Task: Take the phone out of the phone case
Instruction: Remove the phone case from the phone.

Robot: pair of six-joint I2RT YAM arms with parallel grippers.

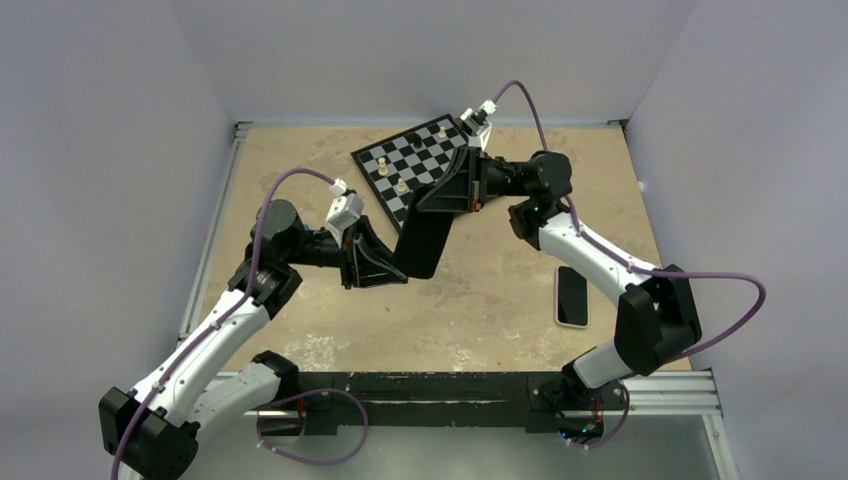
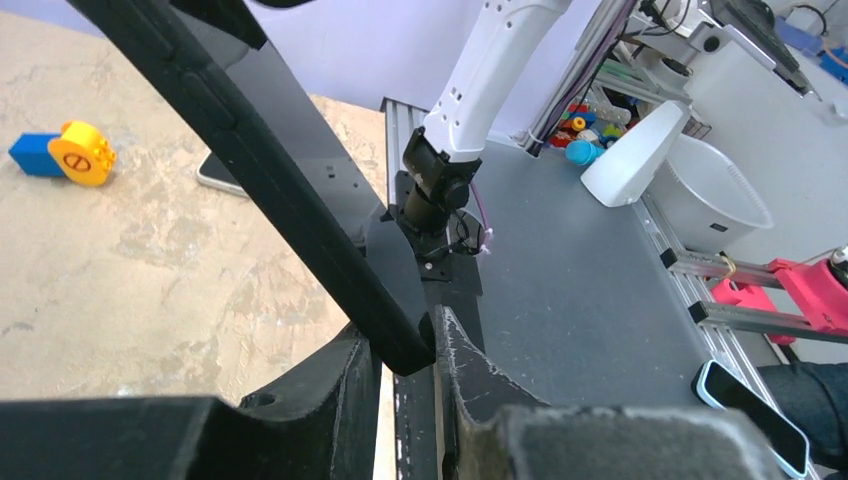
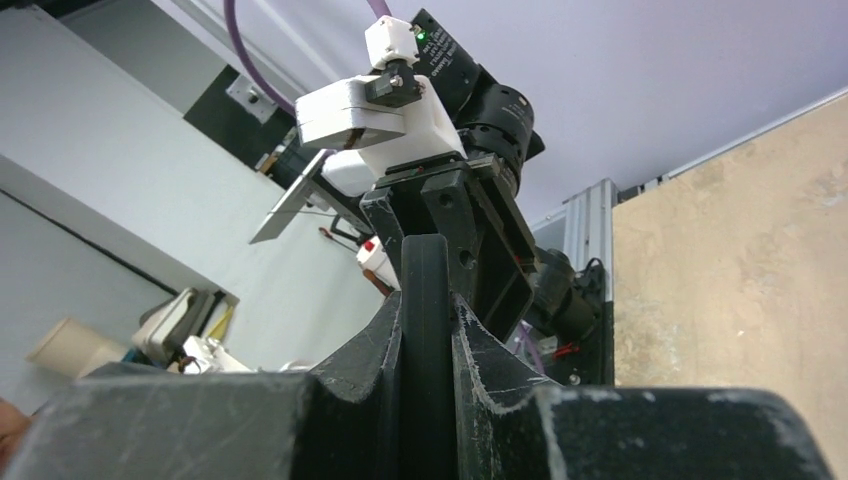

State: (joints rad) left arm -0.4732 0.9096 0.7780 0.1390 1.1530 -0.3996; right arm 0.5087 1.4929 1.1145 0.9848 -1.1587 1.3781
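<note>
My left gripper (image 1: 403, 272) is pinched on the lower end of the phone case (image 1: 425, 240). In the left wrist view its black fingers (image 2: 465, 370) press on either side of the case's rounded corner, and the shell rises away from them at a slant, up and to the left. My right gripper (image 1: 437, 198) is clamped on the opposite, upper end. In the right wrist view the case (image 3: 428, 280) stands edge-on, squeezed between the two fingers (image 3: 480, 350), with the left gripper's body and its white camera block just past it. Held from both ends, the case hangs tilted in the air above the middle of the table (image 1: 480, 310), touching nothing else.

The phone (image 1: 572, 296) is still in the case. Another phone lies flat on the table, screen up, well off to the right of both grippers and just beside my right forearm. A chessboard (image 1: 415, 160) with a few pieces sits on the table behind the case. A blue and yellow toy block (image 2: 60, 152) shows in the left wrist view.
</note>
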